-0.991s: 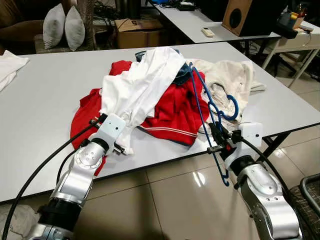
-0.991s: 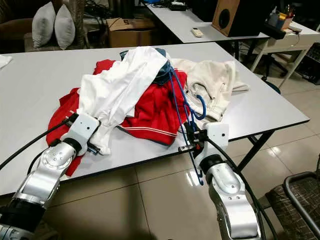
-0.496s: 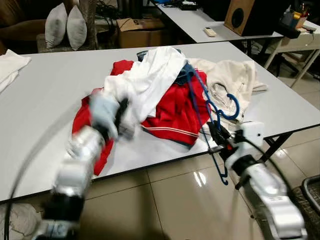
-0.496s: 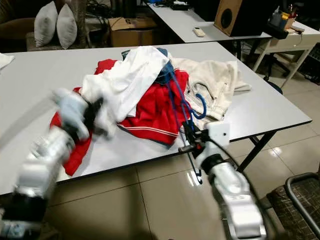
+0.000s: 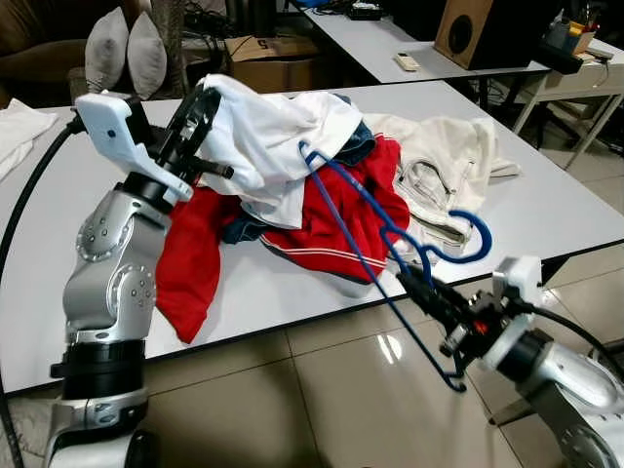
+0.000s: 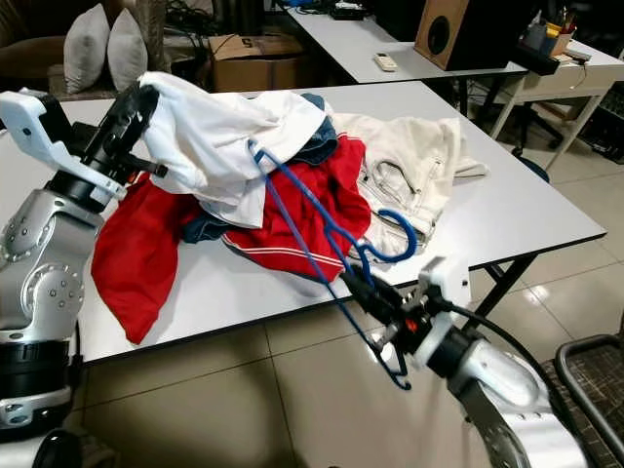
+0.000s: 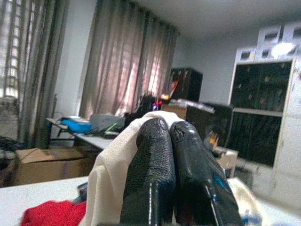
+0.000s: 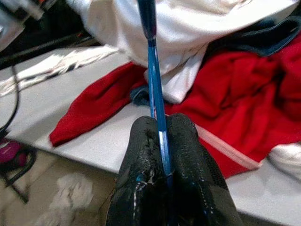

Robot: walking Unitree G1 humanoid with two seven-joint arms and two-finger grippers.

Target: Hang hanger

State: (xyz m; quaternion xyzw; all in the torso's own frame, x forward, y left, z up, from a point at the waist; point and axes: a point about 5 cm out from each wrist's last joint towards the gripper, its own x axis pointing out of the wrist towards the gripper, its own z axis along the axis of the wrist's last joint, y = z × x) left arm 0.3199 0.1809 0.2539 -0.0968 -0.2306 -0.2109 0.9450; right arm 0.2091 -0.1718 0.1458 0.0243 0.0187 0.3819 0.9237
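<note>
The heap of clothes [image 5: 322,185] blocks the middle of the white table [image 5: 58,214]. Bare tabletop lies at 9 o'clock of the heap and along the near edge at 6 o'clock. At 1 o'clock, 2 further desks [image 5: 390,39] crowd the floor.

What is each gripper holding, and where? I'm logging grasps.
Left gripper: white garment, pinched at a raised fold. Right gripper: blue hanger, clamped on one thin bar near its hook.

Even indoor light; glare on the glossy floor [image 5: 390,351]; head views sharp, wrist views soft and slightly blurred
</note>
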